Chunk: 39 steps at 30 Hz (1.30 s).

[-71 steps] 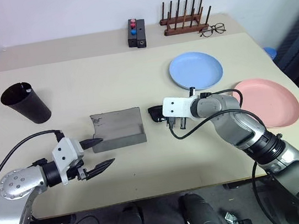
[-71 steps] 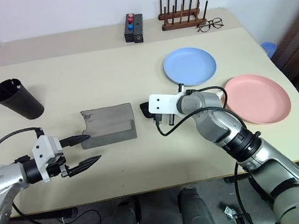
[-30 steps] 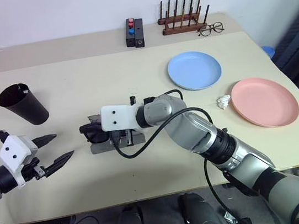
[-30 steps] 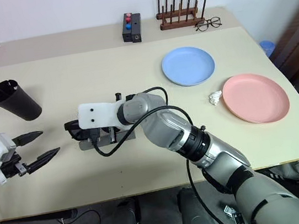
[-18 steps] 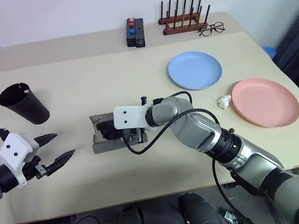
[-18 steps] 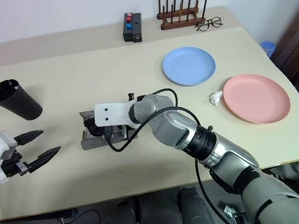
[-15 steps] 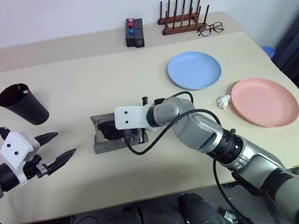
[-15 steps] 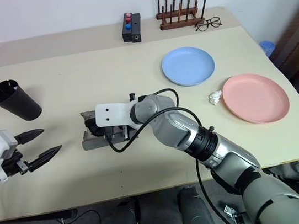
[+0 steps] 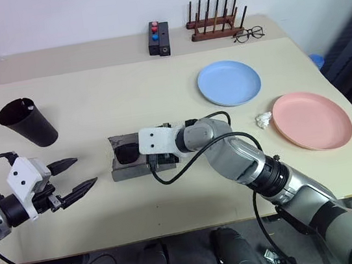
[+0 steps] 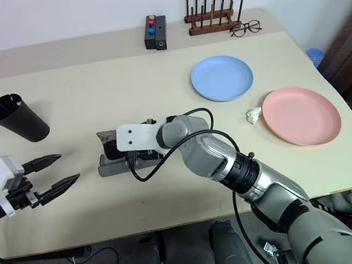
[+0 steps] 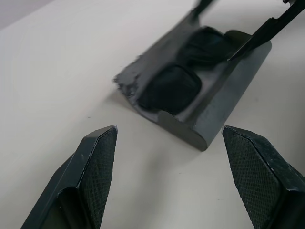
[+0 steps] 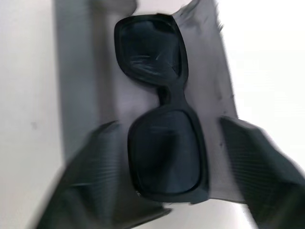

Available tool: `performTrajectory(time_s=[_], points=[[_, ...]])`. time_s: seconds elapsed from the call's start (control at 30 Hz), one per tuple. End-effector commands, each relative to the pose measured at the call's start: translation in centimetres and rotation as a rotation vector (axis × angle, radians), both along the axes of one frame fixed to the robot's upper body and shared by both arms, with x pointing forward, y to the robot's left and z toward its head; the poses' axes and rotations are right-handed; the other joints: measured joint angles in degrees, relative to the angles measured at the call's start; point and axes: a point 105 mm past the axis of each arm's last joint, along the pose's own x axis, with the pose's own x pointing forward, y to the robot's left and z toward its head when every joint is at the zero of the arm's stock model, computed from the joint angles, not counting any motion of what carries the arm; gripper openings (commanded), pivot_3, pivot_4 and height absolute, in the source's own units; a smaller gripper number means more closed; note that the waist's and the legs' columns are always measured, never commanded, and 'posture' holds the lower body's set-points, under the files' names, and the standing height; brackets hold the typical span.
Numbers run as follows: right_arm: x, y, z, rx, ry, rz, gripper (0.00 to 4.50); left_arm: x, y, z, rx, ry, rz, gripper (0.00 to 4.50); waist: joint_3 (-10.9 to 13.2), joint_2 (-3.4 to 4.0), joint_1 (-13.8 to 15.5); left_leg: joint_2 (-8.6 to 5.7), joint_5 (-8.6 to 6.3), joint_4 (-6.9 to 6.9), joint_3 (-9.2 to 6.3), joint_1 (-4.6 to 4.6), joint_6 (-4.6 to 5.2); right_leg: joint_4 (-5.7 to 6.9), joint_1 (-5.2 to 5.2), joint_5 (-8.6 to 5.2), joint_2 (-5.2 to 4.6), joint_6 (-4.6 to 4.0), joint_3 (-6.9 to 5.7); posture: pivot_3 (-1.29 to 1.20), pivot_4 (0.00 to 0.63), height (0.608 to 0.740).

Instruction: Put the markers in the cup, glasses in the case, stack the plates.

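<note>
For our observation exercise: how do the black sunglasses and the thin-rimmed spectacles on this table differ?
The sunglasses have a thick black frame and dark lenses; the spectacles are thin-rimmed with clear lenses. The sunglasses lie in the open grey case near the table's front; the spectacles rest on the bare tabletop at the far edge beside a wooden rack. Both are eyewear.

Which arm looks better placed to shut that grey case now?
Probably the right: its tool hangs open directly over the sunglasses lying in the case. The left tool sits open off to the side.
</note>
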Motion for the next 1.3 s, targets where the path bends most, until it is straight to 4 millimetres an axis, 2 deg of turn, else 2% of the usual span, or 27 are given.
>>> performTrajectory(time_s=[0.03, 0.13, 0.23, 0.27, 0.37, 0.53, 0.57, 0.7, 0.73, 0.83, 0.9, 0.97, 1.1, 1.17, 1.3], points=[[-0.8, 0.7, 2.5, 0.113, -0.014, 0.039, 4.32, -0.1, 0.2, 0.3, 0.008, -0.030, 0.001, 3.62, 0.00, 0.00, -0.02, 0.00, 0.00, 0.00, 0.00, 0.00, 0.00, 0.00, 0.00, 0.00, 0.00, 0.00, 0.00, 0.00, 0.150, 0.740], [-1.1, 0.5, 3.2, 0.187, 0.015, 0.037, 4.32, -0.2, 0.5, 0.0, 0.006, -0.029, 0.013, 3.62, 0.00, 0.00, 0.01, 0.02, 0.00, -0.02, 0.00, -0.01, 0.00, 0.01, -0.02, 0.00, 0.02, 0.00, 0.00, 0.00, 0.150, 0.740], [-1.1, -0.1, 3.0, 0.201, 0.021, 0.028, 4.32, -0.2, 0.8, -0.1, 0.000, -0.032, 0.024, 3.62, 0.00, 0.00, 0.04, 0.04, 0.00, -0.01, 0.00, -0.01, 0.00, 0.00, -0.02, 0.00, 0.03, 0.00, 0.00, 0.00, 0.150, 0.740], [-1.0, -0.3, 2.9, 0.205, 0.019, 0.022, 4.09, -0.2, 0.9, -0.2, -0.003, -0.034, 0.029, 3.62, 0.00, 0.00, 0.11, 0.04, 0.00, -0.01, 0.00, -0.01, 0.00, -0.01, -0.01, 0.00, 0.03, -0.01, 0.00, 0.00, 0.150, 0.740], [-0.6, -0.8, 2.7, 0.219, 0.019, -0.004, 3.05, -0.1, 1.2, -0.2, -0.018, -0.042, 0.043, 3.62, 0.00, 0.00, 0.09, 0.04, 0.00, 0.02, 0.00, -0.01, 0.00, -0.02, 0.00, -0.01, 0.03, -0.04, 0.00, 0.00, 0.150, 0.740], [0.6, -1.2, 3.1, 0.239, -0.019, -0.045, 0.43, 0.8, 1.9, 0.5, -0.064, -0.092, 0.086, 3.62, 0.00, 0.00, 0.08, 0.11, 0.00, -0.01, 0.01, -0.01, 0.00, -0.02, -0.04, -0.01, 0.09, -0.08, 0.00, 0.00, 0.150, 0.740], [0.6, -1.2, 3.2, 0.239, -0.026, -0.043, 0.01, 1.0, 2.0, 0.7, -0.075, -0.098, 0.092, 3.62, 0.00, 0.00, 0.08, 0.12, 0.00, -0.01, 0.01, -0.02, 0.00, -0.01, -0.04, -0.01, 0.11, -0.09, 0.00, 0.00, 0.150, 0.740], [0.2, -1.5, 3.8, 0.250, -0.063, 0.008, 0.01, 2.5, 2.2, 0.8, -0.124, -0.069, 0.133, 3.62, 0.00, 0.00, 0.16, 0.22, 0.00, 0.00, 0.01, -0.04, 0.00, -0.01, -0.04, 0.01, 0.21, -0.08, 0.00, 0.00, 0.150, 0.740], [0.1, -1.7, 3.8, 0.252, -0.066, 0.014, 0.00, 3.1, 1.9, 0.8, -0.162, -0.046, 0.127, 3.37, 0.00, 0.00, 0.27, 0.23, 0.00, 0.00, 0.01, -0.04, 0.00, -0.01, -0.05, 0.01, 0.23, -0.09, 0.00, 0.00, 0.150, 0.740], [-0.6, -2.8, 3.6, 0.244, -0.076, 0.054, 0.00, 5.8, 0.5, 1.8, -0.242, -0.036, 0.137, 2.33, -0.01, -0.02, 0.65, 0.24, 0.00, 0.07, -0.01, -0.05, 0.00, 0.01, 0.01, 0.03, 0.25, -0.09, -0.03, 0.00, 0.150, 0.740], [-1.0, -3.3, 3.5, 0.242, -0.073, 0.076, 0.00, 7.3, -0.8, 2.4, -0.236, -0.052, 0.119, 1.18, -0.02, -0.05, 0.61, 0.24, 0.00, 0.11, -0.01, -0.05, 0.00, -0.02, 0.06, 0.04, 0.25, -0.08, -0.03, 0.00, 0.150, 0.740], [-1.4, -3.5, 3.6, 0.263, -0.081, 0.109, 0.00, 8.9, -2.2, 2.7, -0.255, -0.034, 0.108, 0.25, -0.03, -0.05, 0.41, 0.24, 0.00, 0.11, 0.00, -0.05, 0.00, -0.04, 0.08, 0.13, 0.25, 0.09, -0.03, 0.00, 0.150, 0.740], [-2.3, -4.5, 3.3, 0.296, -0.122, 0.169, 0.00, 11.4, -5.4, 2.8, -0.273, 0.030, 0.008, 0.25, -0.02, -0.05, 0.18, 0.29, 0.00, 0.07, -0.03, -0.03, 0.00, 0.00, 0.07, 0.15, 0.35, 0.15, -0.04, 0.00, 0.150, 0.740], [-2.8, -5.0, 3.2, 0.319, -0.105, 0.182, 0.00, 12.7, -5.9, 2.5, -0.271, 0.073, 0.009, 0.25, -0.02, -0.04, -0.01, 0.30, 0.00, 0.06, -0.02, -0.03, 0.00, -0.01, 0.05, 0.16, 0.36, 0.15, -0.04, 0.00, 0.150, 0.740], [-3.3, -6.0, 3.2, 0.364, -0.086, 0.174, 0.00, 14.8, -6.9, 0.4, -0.170, 0.196, 0.008, 0.25, -0.02, -0.04, 0.16, 0.33, 0.00, 0.05, -0.04, -0.02, 0.01, 0.03, 0.02, 0.15, 0.42, 0.15, -0.04, 0.00, 0.150, 0.740]])
